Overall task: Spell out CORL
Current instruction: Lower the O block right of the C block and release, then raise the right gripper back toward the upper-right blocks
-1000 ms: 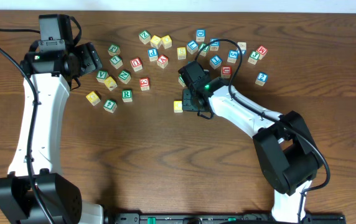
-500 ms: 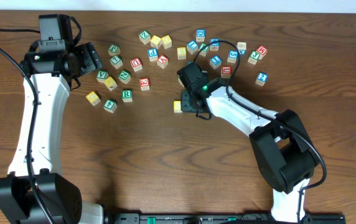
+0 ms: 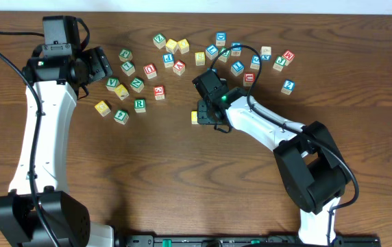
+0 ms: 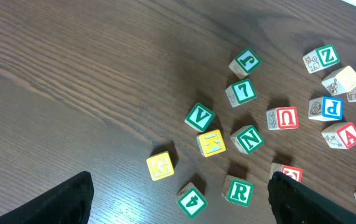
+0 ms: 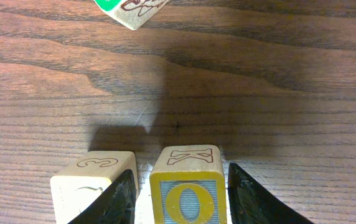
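Two black fingers (image 5: 123,198) of the right gripper (image 5: 179,196) are open around a yellow wooden O block (image 5: 184,188) near the brown tabletop's (image 3: 182,178) centre, touching a pale block (image 5: 91,185). Left gripper (image 4: 178,202) hovers toward the far-left corner, fingers spread wide, empty.

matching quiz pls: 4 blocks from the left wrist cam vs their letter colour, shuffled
Blocks:
1. R
2. U
3. P
4. K

Letter colours:
a. blue
b. yellow
c. green
d. red

Pairs: 1-c, 2-d, 3-a, 4-b
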Available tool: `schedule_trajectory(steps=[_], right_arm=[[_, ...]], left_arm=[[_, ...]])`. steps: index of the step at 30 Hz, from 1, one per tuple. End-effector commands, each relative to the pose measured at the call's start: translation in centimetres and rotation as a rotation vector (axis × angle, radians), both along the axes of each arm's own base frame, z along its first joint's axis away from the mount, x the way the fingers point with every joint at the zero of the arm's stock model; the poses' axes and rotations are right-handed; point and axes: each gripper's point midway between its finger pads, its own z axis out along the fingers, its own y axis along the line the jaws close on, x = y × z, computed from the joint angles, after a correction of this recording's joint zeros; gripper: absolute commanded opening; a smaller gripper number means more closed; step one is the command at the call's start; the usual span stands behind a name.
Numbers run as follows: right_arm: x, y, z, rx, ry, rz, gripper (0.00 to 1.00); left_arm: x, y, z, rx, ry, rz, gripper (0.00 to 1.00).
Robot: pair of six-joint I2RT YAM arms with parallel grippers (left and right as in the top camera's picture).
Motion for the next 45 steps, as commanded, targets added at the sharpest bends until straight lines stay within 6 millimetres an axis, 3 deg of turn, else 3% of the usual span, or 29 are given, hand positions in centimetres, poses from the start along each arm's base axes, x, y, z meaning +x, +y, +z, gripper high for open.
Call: schedule_trajectory(steps=[1, 11, 17, 21, 29, 37, 45], right_arm=[[0.9, -0.2, 2.6, 0.029, -0.046, -0.021, 0.43], [0.5, -2.4, 8.2, 0.047, -0.098, -0.035, 0.43], [1.4, -4.2, 12.0, 0.079, -0.177, -0.054, 0.44], [2.0, -6.1, 13.5, 0.084, -0.208, -0.071, 0.46], [3.6, -7.7, 15.6, 0.125, -0.233, -0.056, 0.50], [4.8, -8.1, 16.3, 0.131, -0.280, -0.061, 0.54], [4.5, -8.3, 16.0, 0.122, -0.262, -0.062, 0.56]], left_arm=[[0.1, 0.4, -0.2, 0.008, 0.006, 0.020, 0.88], [0.2, 0.4, -0.2, 0.008, 0.004, 0.020, 0.88], [0.4, 0.4, 0.0, 0.009, -0.008, 0.020, 0.88], [0.6, 0.2, 0.1, -0.003, -0.018, 0.010, 0.88], [1.7, -1.6, 1.0, -0.015, -0.063, -0.047, 0.88], [1.1, -6.1, 0.4, -0.020, -0.025, -0.149, 0.88], [-1.4, -7.8, -3.4, -0.081, 0.094, -0.089, 0.83]])
